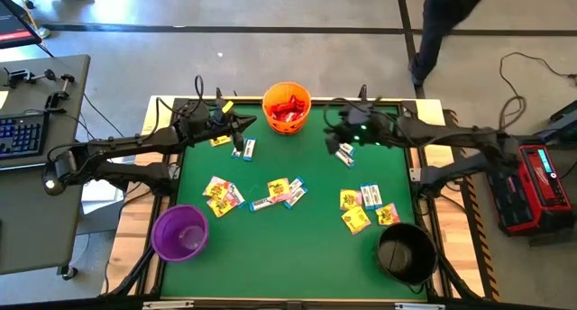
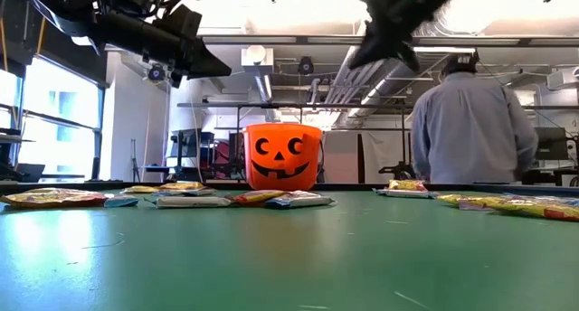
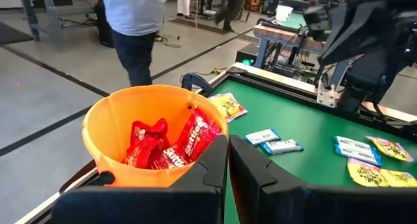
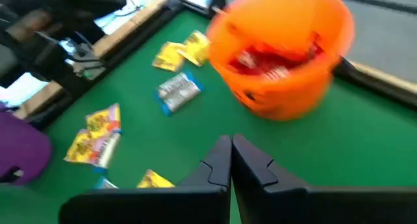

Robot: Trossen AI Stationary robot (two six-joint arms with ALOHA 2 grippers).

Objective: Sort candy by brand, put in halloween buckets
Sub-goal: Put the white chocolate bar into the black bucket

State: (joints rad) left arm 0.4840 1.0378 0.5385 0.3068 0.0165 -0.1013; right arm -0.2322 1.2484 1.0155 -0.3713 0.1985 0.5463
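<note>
The orange bucket [image 1: 287,107] with a black pumpkin face [image 2: 283,155] stands at the table's far middle and holds red candy [image 3: 171,144]. The purple bucket [image 1: 180,232] stands near left, the black bucket [image 1: 406,251] near right. Yellow, white-blue and mixed candy packets [image 1: 224,193] [image 1: 279,193] [image 1: 362,206] lie flat on the green table. My left gripper [image 1: 245,123] [image 3: 228,160] hangs shut and empty just left of the orange bucket. My right gripper [image 1: 334,137] [image 4: 231,160] hangs shut and empty to that bucket's right, above a white-blue packet [image 1: 345,154].
The table has a raised wooden rim [image 1: 424,107]. A keyboard desk [image 1: 27,130] stands left of the table and a red box [image 1: 541,179] right of it. A person [image 2: 470,121] stands in the room beyond the far edge.
</note>
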